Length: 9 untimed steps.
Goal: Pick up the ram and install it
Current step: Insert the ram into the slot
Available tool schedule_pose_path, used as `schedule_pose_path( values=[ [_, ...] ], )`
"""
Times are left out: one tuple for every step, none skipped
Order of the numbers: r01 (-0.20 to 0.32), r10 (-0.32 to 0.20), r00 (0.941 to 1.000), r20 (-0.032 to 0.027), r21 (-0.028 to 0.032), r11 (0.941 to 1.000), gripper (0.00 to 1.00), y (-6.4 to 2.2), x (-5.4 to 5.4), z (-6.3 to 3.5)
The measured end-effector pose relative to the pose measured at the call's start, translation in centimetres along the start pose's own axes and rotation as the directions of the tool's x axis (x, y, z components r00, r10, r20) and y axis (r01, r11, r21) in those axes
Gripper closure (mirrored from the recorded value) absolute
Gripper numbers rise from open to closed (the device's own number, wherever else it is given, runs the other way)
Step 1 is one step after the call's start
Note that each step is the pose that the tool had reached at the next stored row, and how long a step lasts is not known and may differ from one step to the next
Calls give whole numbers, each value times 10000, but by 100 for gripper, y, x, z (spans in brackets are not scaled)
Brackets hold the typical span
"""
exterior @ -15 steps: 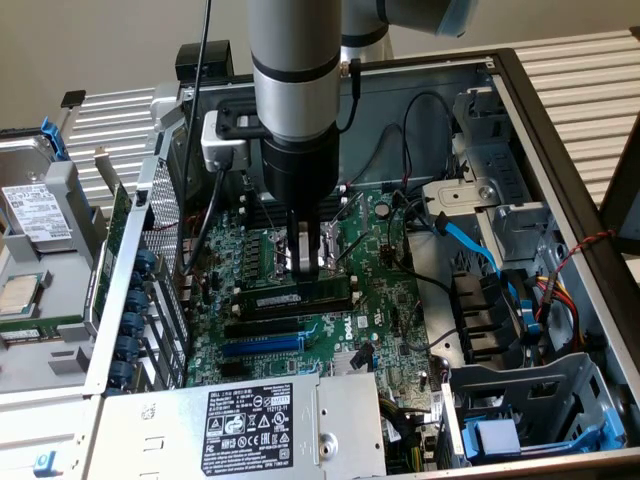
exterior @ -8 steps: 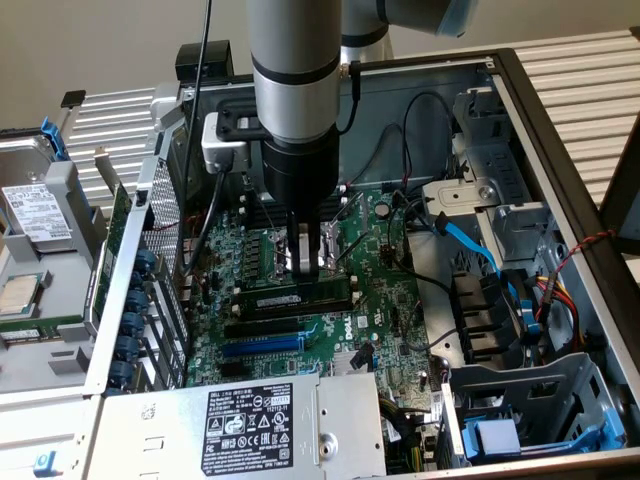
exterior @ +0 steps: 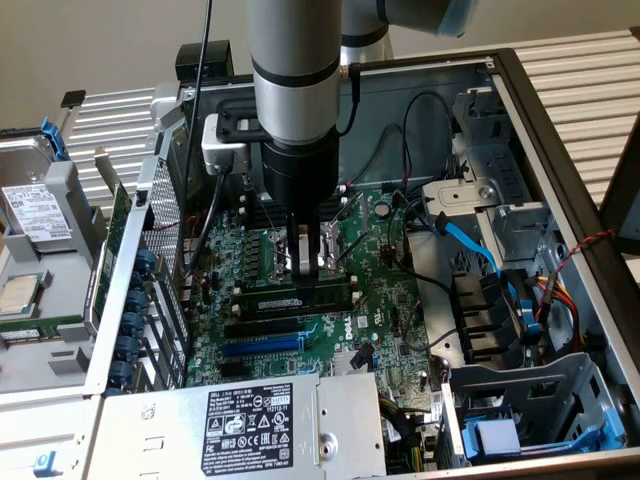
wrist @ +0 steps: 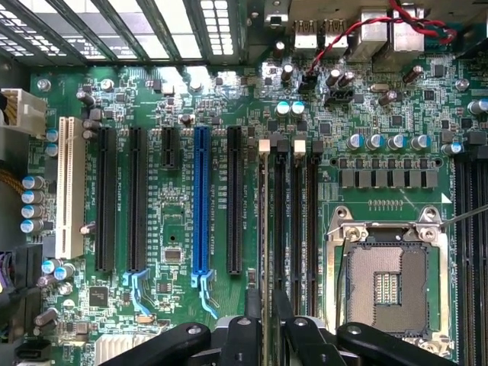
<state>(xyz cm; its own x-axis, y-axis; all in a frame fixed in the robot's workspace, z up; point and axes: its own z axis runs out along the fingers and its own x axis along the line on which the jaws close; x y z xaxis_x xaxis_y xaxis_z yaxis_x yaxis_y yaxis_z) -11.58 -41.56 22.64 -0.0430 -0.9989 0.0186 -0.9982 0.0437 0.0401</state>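
Note:
The ram [exterior: 295, 298] is a long green stick with black chips and a white label. It stands on edge in a black memory slot on the motherboard [exterior: 340, 330], level with the board. My gripper [exterior: 312, 262] hangs straight above its middle, with the fingertips just over its top edge. In the wrist view the ram [wrist: 263, 221] shows edge-on as a thin strip in the first memory slot. The gripper [wrist: 266, 309] straddles it, and its fingers [wrist: 252, 316] stand slightly apart on either side, open, with a small gap to the stick.
Empty black memory slots [wrist: 301, 221] lie beside the ram, then the CPU socket [wrist: 389, 282]. A blue expansion slot [wrist: 200, 198] and black slots sit on the other side. The power supply [exterior: 250, 420], drive cage [exterior: 530, 400] and cables [exterior: 470, 245] crowd the case.

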Motion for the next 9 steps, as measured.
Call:
schedule_pose_path(
  values=[
    [0,0,10000,1,0,10000,79,0,0,0],
    [0,0,10000,2,1,10000,79,0,0,0],
    [0,0,10000,1,1,10000,79,0,0,-5],
    [1,-1,10000,1,1,10000,79,1,0,-14],
    [1,-1,10000,1,0,10000,79,3,1,-27],
    [1,-1,10000,1,1,10000,79,4,1,-38],
    [0,0,10000,1,0,10000,79,5,1,-49],
    [0,0,10000,1,0,10000,79,6,1,-59],
    [1,-1,10000,1,0,10000,79,7,2,-73]
  ],
)
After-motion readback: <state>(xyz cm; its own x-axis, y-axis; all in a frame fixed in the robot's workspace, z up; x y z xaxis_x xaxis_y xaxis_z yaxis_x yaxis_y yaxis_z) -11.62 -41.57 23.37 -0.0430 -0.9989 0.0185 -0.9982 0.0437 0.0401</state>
